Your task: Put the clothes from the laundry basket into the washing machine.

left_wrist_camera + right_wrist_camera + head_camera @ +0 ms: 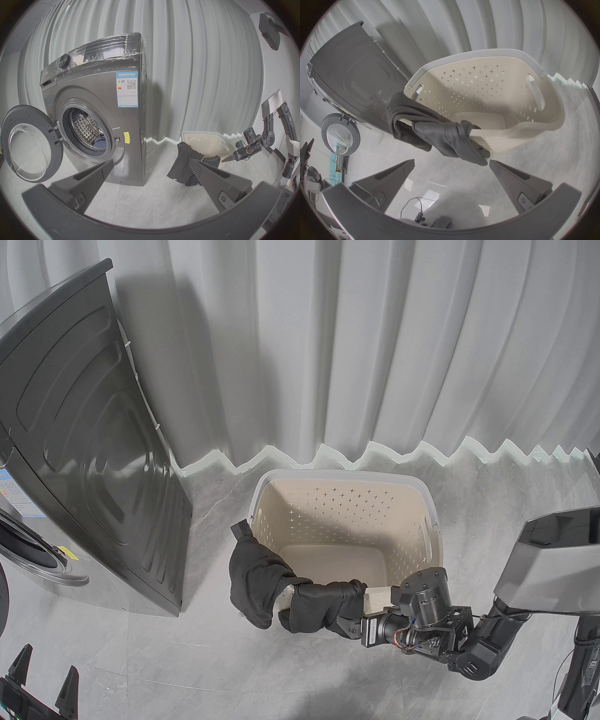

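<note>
Right gripper (451, 161) hangs released, its two dark fingers spread wide with nothing between them, just short of a black garment (262, 577) on the laundry basket (344, 477). I see my left gripper (150, 160) raised above the floor (250, 665), well apart from the basket, also spread with nothing held and facing the washing machine (125, 125). A pale pleated curtain (375, 334) covers the wall behind everything and meets the grey marbled floor. The washing machine, a dark grey front loader, stands to the robot's left of the basket. Its round door (29, 143) is swung open, and the perforated steel drum (86, 129) shows something dark blue (100, 142) lying low inside. The basket, cream with a pale grey rim and star-shaped holes, sits on the floor near the machine, its pale bottom showing. The black garment is draped over the near rim at the corner toward the machine, partly hanging outside. Whether it touches the right fingertips I cannot tell.
</note>
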### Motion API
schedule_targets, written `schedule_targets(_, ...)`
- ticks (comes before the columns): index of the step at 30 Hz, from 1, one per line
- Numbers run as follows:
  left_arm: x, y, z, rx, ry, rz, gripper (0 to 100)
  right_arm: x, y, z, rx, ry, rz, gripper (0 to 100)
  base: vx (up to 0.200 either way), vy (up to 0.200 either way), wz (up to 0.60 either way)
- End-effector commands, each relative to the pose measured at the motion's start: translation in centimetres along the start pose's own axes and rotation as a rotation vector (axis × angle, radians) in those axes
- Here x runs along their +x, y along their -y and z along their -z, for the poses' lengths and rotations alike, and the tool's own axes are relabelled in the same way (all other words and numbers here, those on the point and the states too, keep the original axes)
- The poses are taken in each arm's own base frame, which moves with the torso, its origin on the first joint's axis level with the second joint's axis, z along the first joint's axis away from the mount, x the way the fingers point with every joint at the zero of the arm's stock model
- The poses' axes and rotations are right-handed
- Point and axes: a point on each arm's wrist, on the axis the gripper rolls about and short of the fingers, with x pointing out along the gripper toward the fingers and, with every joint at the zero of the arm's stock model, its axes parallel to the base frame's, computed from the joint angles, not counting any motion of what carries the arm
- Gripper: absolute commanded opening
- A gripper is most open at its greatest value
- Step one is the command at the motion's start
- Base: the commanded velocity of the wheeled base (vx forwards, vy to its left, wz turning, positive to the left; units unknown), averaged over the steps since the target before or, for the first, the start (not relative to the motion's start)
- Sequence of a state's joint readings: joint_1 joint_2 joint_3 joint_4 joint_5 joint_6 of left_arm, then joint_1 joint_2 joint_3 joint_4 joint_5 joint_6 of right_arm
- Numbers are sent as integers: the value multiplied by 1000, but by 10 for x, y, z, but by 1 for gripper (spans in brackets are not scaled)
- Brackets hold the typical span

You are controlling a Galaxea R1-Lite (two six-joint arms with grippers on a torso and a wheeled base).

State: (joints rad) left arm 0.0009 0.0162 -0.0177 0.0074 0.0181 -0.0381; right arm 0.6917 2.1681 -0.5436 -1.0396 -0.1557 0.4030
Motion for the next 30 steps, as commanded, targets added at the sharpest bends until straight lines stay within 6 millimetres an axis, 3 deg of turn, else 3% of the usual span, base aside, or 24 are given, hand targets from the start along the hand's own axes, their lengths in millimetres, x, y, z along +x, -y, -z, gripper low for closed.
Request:
schedule_targets(1,0,0,5,0,0,-1,100,24,1,9,0,-4,5,100,0,0,0)
schedule_targets(30,0,0,5,0,0,-1,100,84,-12,-3,24,89,-37,100,0,0,0)
